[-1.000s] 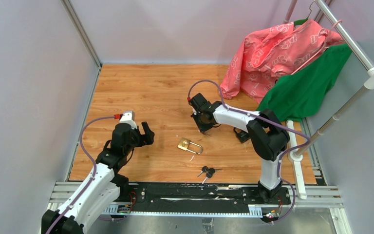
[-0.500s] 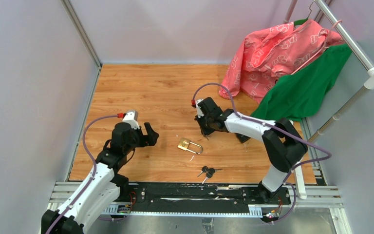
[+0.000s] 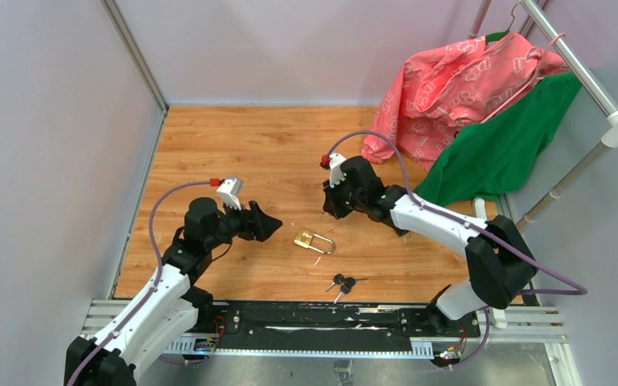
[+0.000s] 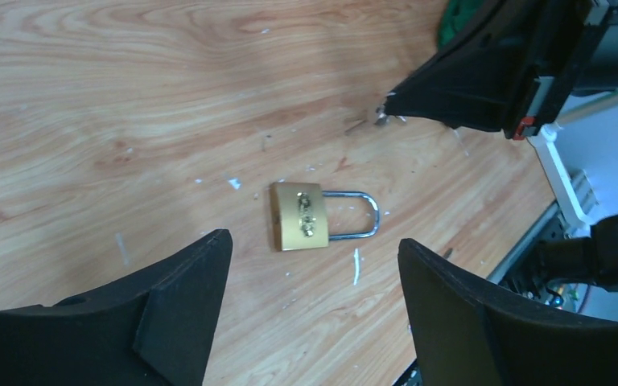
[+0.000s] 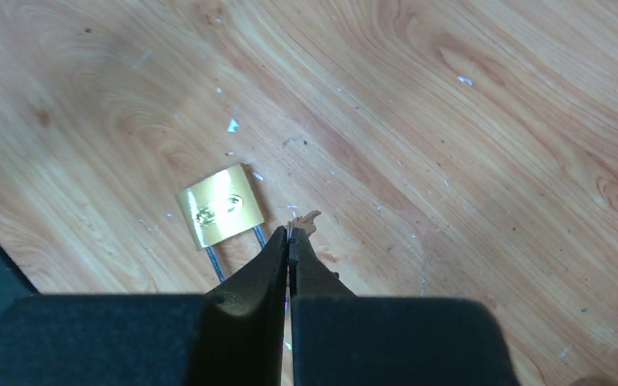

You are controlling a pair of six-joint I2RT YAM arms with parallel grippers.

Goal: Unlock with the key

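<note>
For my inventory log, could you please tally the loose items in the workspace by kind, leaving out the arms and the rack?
Padlocks: 2
Key bunch: 1
Garments: 2 (pink garment, green garment)
Total: 5

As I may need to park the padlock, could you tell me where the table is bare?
Bare table spans the far left, from the back wall to the left gripper, bordered right by the pink cloth. A smaller patch lies right of the keys. Crowded: the centre, where the right gripper faces the left across the padlock.
</note>
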